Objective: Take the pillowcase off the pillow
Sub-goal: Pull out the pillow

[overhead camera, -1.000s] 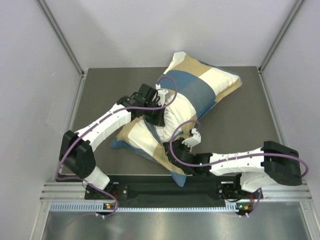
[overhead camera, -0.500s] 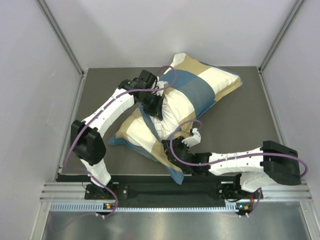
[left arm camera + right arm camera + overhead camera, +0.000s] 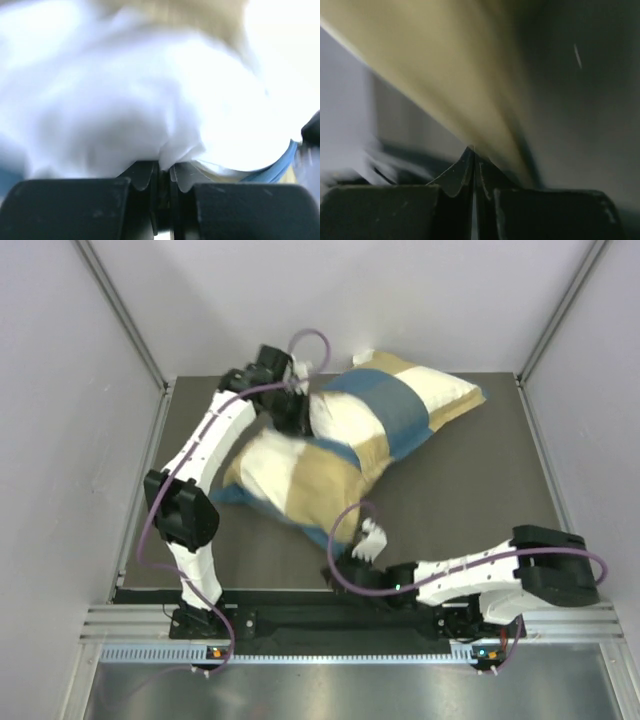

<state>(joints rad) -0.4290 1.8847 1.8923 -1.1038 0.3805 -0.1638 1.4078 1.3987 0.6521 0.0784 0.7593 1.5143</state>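
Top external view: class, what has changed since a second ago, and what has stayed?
The left hand, shut on the plump plain white pillow, has swung toward the far left corner of the table, dragging it along. The blue, tan and cream checked fabric pillowcase is pulled out longer between the hands. The right hand stays shut on its tan near edge; the bundle's far right corner has not moved.

No legible text, label, brand or number in any view: none readable on the pillowcase [image 3: 340, 455] or on the black rail [image 3: 290, 621] at the near table edge; both wrist views too blurred to read anything
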